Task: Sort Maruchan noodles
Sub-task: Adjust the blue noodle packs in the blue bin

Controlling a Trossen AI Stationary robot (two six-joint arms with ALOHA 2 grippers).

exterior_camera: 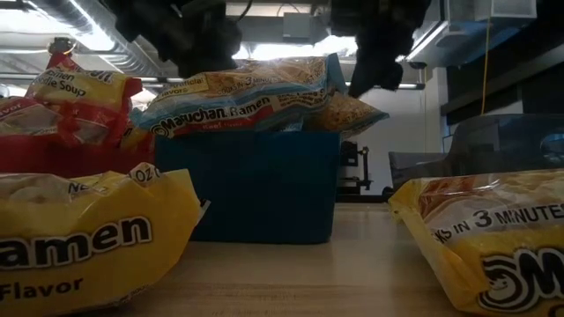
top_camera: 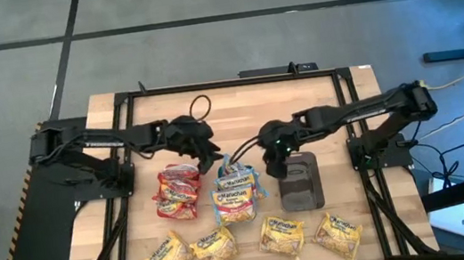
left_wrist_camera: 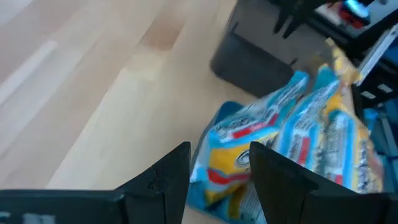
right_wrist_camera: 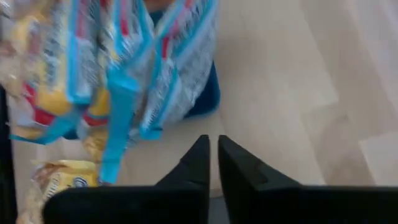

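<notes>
Several blue-edged Maruchan packets (top_camera: 237,192) are heaped on a teal tray (exterior_camera: 256,185) at mid table. Red packets (top_camera: 177,191) are piled just to their left. Yellow packets (top_camera: 214,247) lie in a row along the near edge. My left gripper (left_wrist_camera: 221,168) is open and hangs over the far left corner of the blue heap (left_wrist_camera: 298,124), a finger on either side of one packet's end, without showing touch. My right gripper (right_wrist_camera: 211,149) hovers just right of the blue heap (right_wrist_camera: 143,68), over bare wood. Its fingers are only a narrow gap apart, with nothing between them.
A dark grey tray (top_camera: 302,184) lies right of the blue heap, under my right arm. A black cable loop (top_camera: 200,107) rises from the top of my left gripper. Bare wood shows on the far half of the table.
</notes>
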